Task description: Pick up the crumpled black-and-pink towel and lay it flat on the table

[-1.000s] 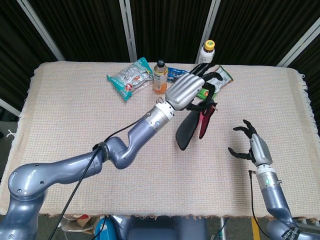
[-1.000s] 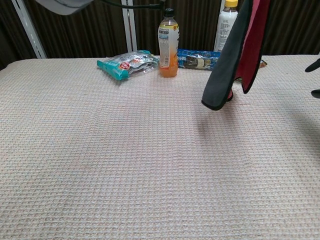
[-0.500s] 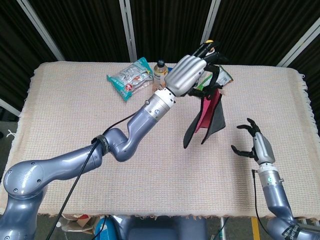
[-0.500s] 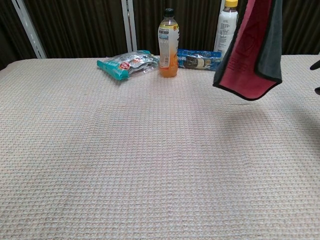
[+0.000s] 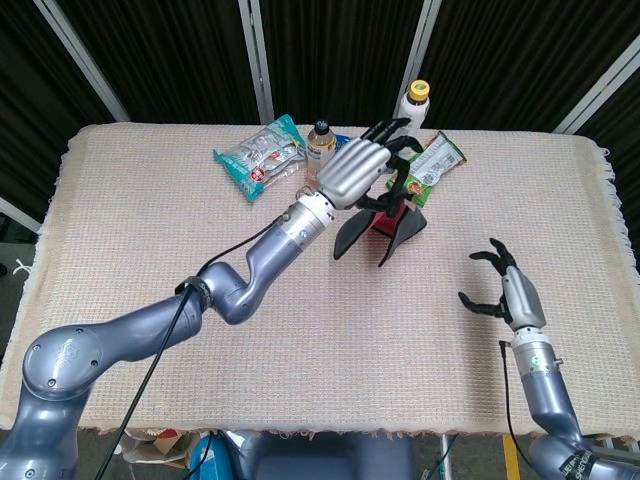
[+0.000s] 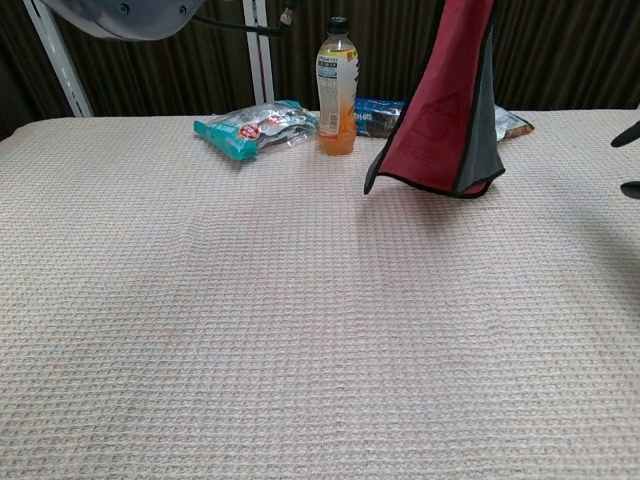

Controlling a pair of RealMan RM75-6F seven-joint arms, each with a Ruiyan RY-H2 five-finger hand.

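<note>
My left hand (image 5: pixel 362 173) holds the black-and-pink towel (image 5: pixel 383 229) above the far right part of the table. The towel (image 6: pixel 441 118) hangs down from the hand, its pink side toward the chest camera and its black edges low, close over the cloth. In the chest view the left hand itself is out of frame above. My right hand (image 5: pixel 503 290) hovers at the right side of the table with its fingers spread and nothing in it; only its fingertips (image 6: pixel 628 135) show at the right edge of the chest view.
Along the far edge stand an orange drink bottle (image 6: pixel 337 90), a white bottle with a yellow cap (image 5: pixel 414 102), a teal snack bag (image 6: pixel 255 127), a blue packet (image 6: pixel 379 117) and a green packet (image 5: pixel 433 167). A beige woven cloth (image 5: pixel 150 240) covers the table.
My left hand swung the towel left and lower, back from its raised spot near the white bottle. The towel turned, now showing more pink. The right hand barely moved.
</note>
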